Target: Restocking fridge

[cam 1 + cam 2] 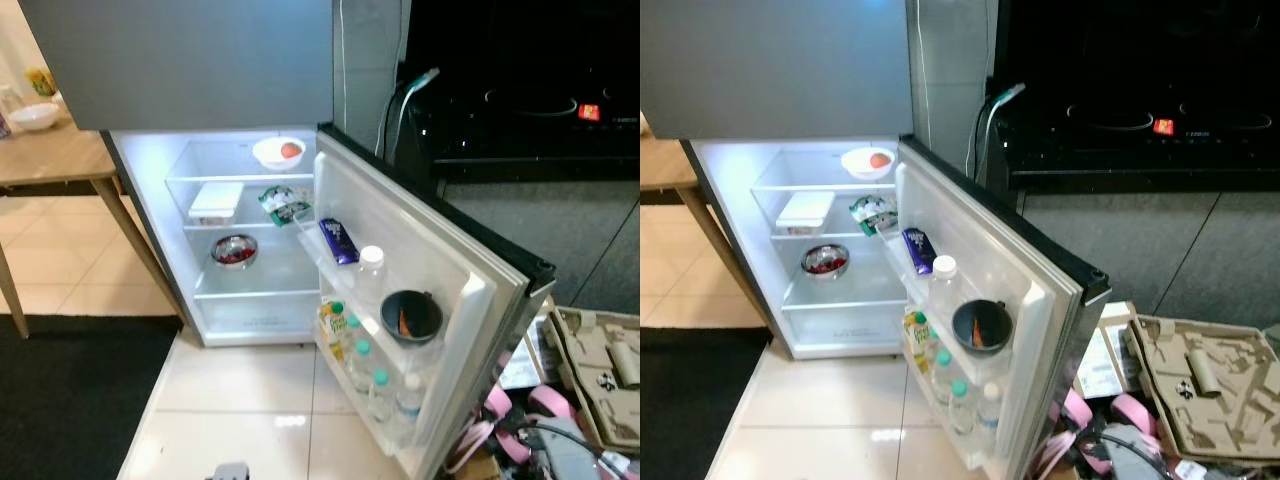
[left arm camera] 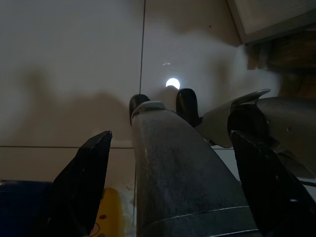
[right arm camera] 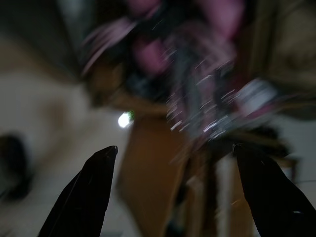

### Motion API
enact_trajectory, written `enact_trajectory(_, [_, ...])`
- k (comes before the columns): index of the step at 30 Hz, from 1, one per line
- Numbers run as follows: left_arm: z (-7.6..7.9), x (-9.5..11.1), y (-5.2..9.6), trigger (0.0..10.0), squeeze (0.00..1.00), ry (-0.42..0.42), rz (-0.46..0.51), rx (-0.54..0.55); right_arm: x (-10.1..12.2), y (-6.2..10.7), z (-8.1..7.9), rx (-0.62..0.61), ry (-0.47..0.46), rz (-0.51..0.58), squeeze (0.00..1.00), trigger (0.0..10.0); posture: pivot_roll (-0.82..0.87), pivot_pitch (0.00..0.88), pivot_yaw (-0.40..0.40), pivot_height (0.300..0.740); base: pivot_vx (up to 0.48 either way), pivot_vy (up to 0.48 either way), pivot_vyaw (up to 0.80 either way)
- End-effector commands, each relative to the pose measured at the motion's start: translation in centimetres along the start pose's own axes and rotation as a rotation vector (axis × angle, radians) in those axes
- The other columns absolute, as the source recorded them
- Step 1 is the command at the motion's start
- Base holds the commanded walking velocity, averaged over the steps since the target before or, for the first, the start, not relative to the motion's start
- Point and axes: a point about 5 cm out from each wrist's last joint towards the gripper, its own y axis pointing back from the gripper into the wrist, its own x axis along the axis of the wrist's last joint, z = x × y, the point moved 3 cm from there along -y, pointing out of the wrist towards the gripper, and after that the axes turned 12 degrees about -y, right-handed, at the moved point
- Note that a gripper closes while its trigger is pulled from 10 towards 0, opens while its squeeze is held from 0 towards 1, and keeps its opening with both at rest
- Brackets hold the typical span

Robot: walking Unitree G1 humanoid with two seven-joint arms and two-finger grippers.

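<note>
Wooden table [image 1: 60, 160]: far left, with a white bowl [image 1: 34, 116] on its top.
Black mat [image 1: 70, 400]: near left, on the pale tiled floor [image 1: 240, 400].
Fridge [image 1: 150, 190]: centre, lower compartment lit inside, its door [image 1: 430, 260] swung wide toward the right.
Top shelf: a white bowl with red fruit [image 1: 279, 152] at the far right of the shelf.
Middle shelf: a white lidded box [image 1: 216, 201] on the left, a green-and-white packet [image 1: 285, 205] to its right.
Lower shelf: a steel bowl of red pieces [image 1: 234, 250].
Door upper rack: a dark blue carton [image 1: 338, 241], then a white-capped bottle [image 1: 370, 272], then a dark pot [image 1: 411, 316] holding something orange.
Door lower rack: a juice carton [image 1: 332, 322] and several green-capped bottles [image 1: 362, 362] standing in a row.
Left gripper [image 2: 170, 163]: hangs low over the tiles, fingers [image 2: 84, 182] spread apart with nothing between them; the robot's silver leg sits in front of it.
Dark cabinet [image 1: 1140, 90]: far right, behind the door.
Right gripper [image 3: 173, 192]: fingers [image 3: 84, 197] spread wide and empty, above a blurred pink and brown clutter.
Floor clutter [image 1: 1110, 420]: near right, pink items, cables and a moulded cardboard tray [image 1: 1210, 390].
</note>
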Motion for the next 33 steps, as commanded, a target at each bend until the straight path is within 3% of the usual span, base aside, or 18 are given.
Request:
enact_trajectory(1, [-0.5, -0.6, 0.2, 10.0, 0.0, 0.002, -0.022, 0.011, 2.5, -0.1, 1.1, -0.06, -0.006, 0.082, 0.0, 10.0, -0.1, 0.0, 0.007, 0.74, 0.0, 0.0, 0.0])
enact_trajectory(4, [-0.6, -0.7, 0.3, 10.0, 0.0, 0.003, -0.023, 0.014, 4.5, -0.1, 2.2, -0.106, -0.04, 0.138, 0.0, 10.0, -0.09, 0.0, 0.005, 0.74, 0.0, 0.0, 0.0])
enact_trajectory(6, [-0.6, -0.8, 0.3, 10.0, 0.0, 0.005, -0.025, 0.015, 7.9, 0.2, 3.6, -0.141, -0.142, 0.246, 0.0, 10.0, -0.09, 0.0, 0.005, 0.74, 0.0, 0.0, 0.0])
enact_trajectory(9, [-0.6, -0.9, 0.3, 10.0, 0.0, 0.005, -0.026, 0.015, 9.3, 0.4, 4.0, -0.146, -0.19, 0.294, 0.0, 10.0, -0.09, 0.0, 0.005, 0.74, 0.0, 0.0, 0.0])
enact_trajectory(11, [-0.5, -1.1, 0.4, 10.0, 0.0, 0.003, -0.03, 0.013, 12.6, 1.0, 4.9, -0.173, -0.238, 0.397, 0.0, 10.0, -0.09, 0.0, 0.003, 0.74, 0.0, 0.0, 0.0])
enact_trajectory(16, [-0.5, -1.0, 0.3, 10.0, 0.0, 0.004, -0.027, 0.013, 16.0, 1.8, 5.4, -0.16, -0.314, 0.505, 0.0, 10.0, -0.09, 0.0, 0.001, 0.74, 0.0, 0.0, 0.0])
enact_trajectory(19, [-0.7, -0.9, 0.4, 10.0, 0.0, 0.008, -0.021, 0.017, 20.1, 2.8, 3.9, 0.033, -0.428, 0.633, 0.0, 10.0, -0.09, 0.0, 0.001, 0.74, 0.0, 0.0, 0.0])
enact_trajectory(20, [-0.7, -0.9, 0.4, 10.0, 0.0, 0.008, -0.021, 0.017, 20.1, 2.8, 3.9, 0.033, -0.428, 0.633, 0.0, 10.0, -0.09, 0.0, 0.001, 0.74, 0.0, 0.0, 0.0])
enact_trajectory(21, [-0.7, -0.9, 0.4, 10.0, 0.0, 0.008, -0.022, 0.017, 21.0, 3.0, 2.2, 0.171, -0.413, 0.649, 0.0, 10.0, -0.09, 0.0, 0.001, 0.74, 0.0, 0.0, 0.0])
enact_trajectory(22, [-0.7, -0.9, 0.4, 10.0, 0.0, 0.008, -0.022, 0.017, 21.0, 3.0, 2.2, 0.171, -0.413, 0.649, 0.0, 10.0, -0.09, 0.0, 0.001, 0.74, 0.0, 0.0, 0.0])
enact_trajectory(23, [-0.7, -0.9, 0.4, 10.0, 0.0, 0.009, -0.023, 0.017, 21.7, 3.4, 0.2, 0.324, -0.36, 0.658, 0.0, 10.0, -0.09, 0.0, 0.001, 0.74, 0.0, 0.0, 0.0])
enact_trajectory(24, [-0.6, -1.0, 0.4, 10.0, 0.0, 0.01, -0.024, 0.016, 22.1, 4.0, -2.0, 0.505, -0.288, 0.668, 0.0, 0.0, -0.09, 0.0, 0.001, 0.74, 0.0, 0.0, 0.0])
enact_trajectory(25, [-0.5, -1.1, 0.4, 10.0, 0.0, 0.01, -0.025, 0.014, 22.3, 4.7, -3.8, 0.655, -0.219, 0.671, 0.0, 0.0, -0.09, 0.0, 0.003, 0.74, 0.0, 0.0, 0.0])
enact_trajectory(26, [-0.5, -1.1, 0.4, 10.0, 0.0, 0.01, -0.025, 0.014, 22.3, 4.7, -3.8, 0.655, -0.219, 0.671, 0.0, 0.0, -0.09, 0.0, 0.003, 0.74, 0.0, 0.0, 0.0])
enact_trajectory(27, [-0.5, -1.1, 0.4, 10.0, 0.0, 0.011, -0.025, 0.013, 22.1, 5.3, -5.1, 0.781, -0.163, 0.666, 0.0, 0.0, -0.09, 0.0, 0.003, 0.74, 0.0, 0.0, 0.0])
enact_trajectory(29, [-0.5, -1.1, 0.4, 10.0, 0.0, 0.011, -0.025, 0.013, 22.1, 5.3, -5.1, 0.781, -0.163, 0.666, 0.0, 0.0, -0.09, 0.0, 0.003, 0.74, 0.0, 0.0, 0.0])
enact_trajectory(31, [-0.5, -1.1, 0.4, 10.0, 0.0, 0.012, -0.025, 0.013, 21.6, 6.1, -6.6, 0.933, -0.083, 0.637, 0.0, 0.0, -0.09, 0.0, 0.002, 0.74, 0.0, 0.0, 0.0])
enact_trajectory(33, [-0.5, -1.1, 0.4, 10.0, 0.0, 0.013, -0.024, 0.013, 21.1, 6.4, -7.2, 0.995, -0.044, 0.612, 0.0, 0.0, -0.09, 0.0, 0.003, 0.74, 0.0, 0.0, 0.0])
